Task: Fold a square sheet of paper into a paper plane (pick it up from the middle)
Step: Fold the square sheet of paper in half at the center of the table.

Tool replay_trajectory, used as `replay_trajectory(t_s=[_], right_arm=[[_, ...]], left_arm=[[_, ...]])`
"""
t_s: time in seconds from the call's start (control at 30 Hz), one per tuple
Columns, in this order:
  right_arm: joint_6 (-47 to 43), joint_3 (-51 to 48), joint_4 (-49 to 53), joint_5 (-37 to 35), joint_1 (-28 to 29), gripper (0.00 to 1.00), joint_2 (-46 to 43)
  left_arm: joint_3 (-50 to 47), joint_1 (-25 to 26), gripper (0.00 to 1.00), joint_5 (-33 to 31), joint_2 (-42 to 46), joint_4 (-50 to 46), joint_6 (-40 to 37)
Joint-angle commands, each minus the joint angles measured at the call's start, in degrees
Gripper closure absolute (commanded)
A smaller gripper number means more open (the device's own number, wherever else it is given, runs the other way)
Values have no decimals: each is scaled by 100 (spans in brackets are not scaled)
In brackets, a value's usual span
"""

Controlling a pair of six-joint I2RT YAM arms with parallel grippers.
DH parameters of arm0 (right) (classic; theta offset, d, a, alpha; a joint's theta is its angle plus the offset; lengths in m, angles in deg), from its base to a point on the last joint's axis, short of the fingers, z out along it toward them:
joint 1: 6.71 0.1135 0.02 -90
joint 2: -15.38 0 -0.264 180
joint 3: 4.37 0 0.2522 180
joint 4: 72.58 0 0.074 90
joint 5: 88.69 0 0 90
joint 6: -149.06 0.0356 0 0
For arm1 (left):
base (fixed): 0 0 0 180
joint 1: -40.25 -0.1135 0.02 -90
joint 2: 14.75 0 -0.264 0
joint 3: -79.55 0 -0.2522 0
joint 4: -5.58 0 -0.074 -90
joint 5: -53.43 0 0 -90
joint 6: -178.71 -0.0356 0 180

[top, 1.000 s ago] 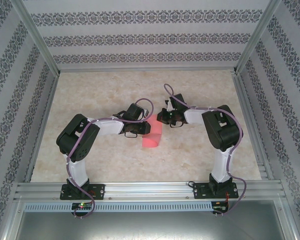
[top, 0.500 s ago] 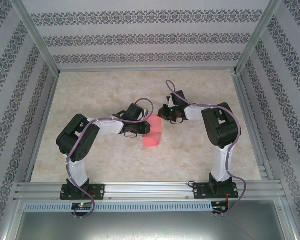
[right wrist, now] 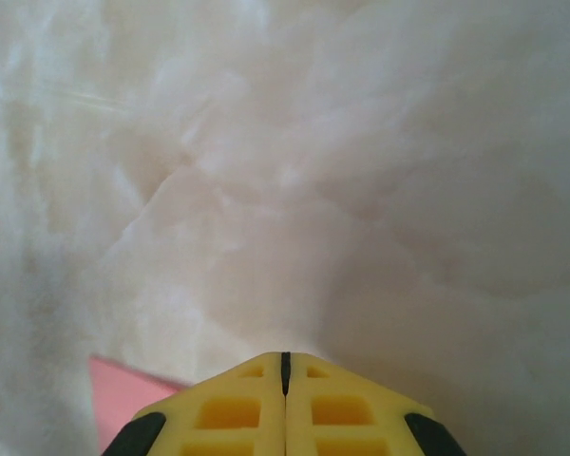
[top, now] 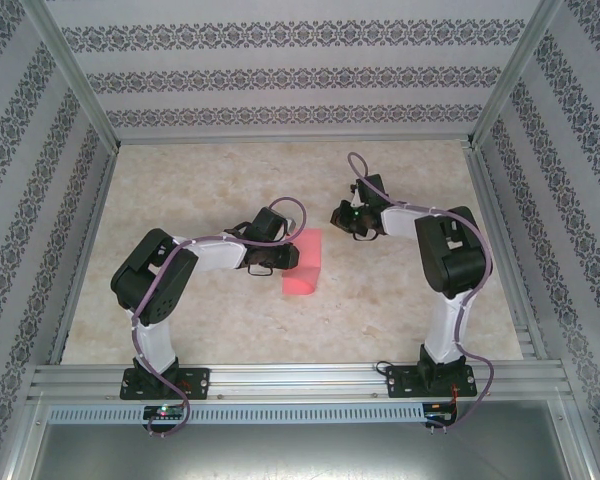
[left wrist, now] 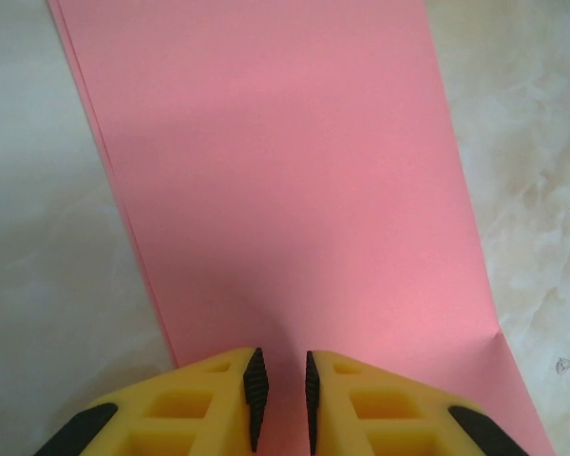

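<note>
The salmon-pink sheet of paper (top: 303,264) lies on the table folded in half, a narrow strip with doubled edges along its left side (left wrist: 294,190). My left gripper (top: 289,257) rests low over the strip's near end (left wrist: 280,380). Its jaws stand a narrow gap apart, and only flat paper shows between them. My right gripper (top: 339,215) hangs to the right of the paper and apart from it. It is shut with nothing in it (right wrist: 285,363). One pink corner of the sheet (right wrist: 123,389) shows at its lower left.
The marble-patterned tabletop (top: 210,190) spreads out around the paper. Aluminium frame rails (top: 280,375) and patterned walls (top: 300,75) enclose the table on all sides.
My right gripper has drawn away from the paper's far edge, to the right and back. The fold it was at now lies flatter. The left arm has stayed put.
</note>
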State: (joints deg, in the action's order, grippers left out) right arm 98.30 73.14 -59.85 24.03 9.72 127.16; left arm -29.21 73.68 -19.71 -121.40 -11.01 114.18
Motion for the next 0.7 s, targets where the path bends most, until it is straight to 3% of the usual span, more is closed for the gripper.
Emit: replay_trajectory(t_s=[0.0,0.37,0.67], right_arm=[[184,-337,-19,458,259,94,-546],[373,-957,241,751,1079,93,-849],[176,-1069,480,843,1249,93,-659]], left_arm=[[-253,6,75,-288,-276,-1293,-65],[-177,6,76,-250,-334,-1295,-14],[-163,6,76,-252,-381,-1316,-42]])
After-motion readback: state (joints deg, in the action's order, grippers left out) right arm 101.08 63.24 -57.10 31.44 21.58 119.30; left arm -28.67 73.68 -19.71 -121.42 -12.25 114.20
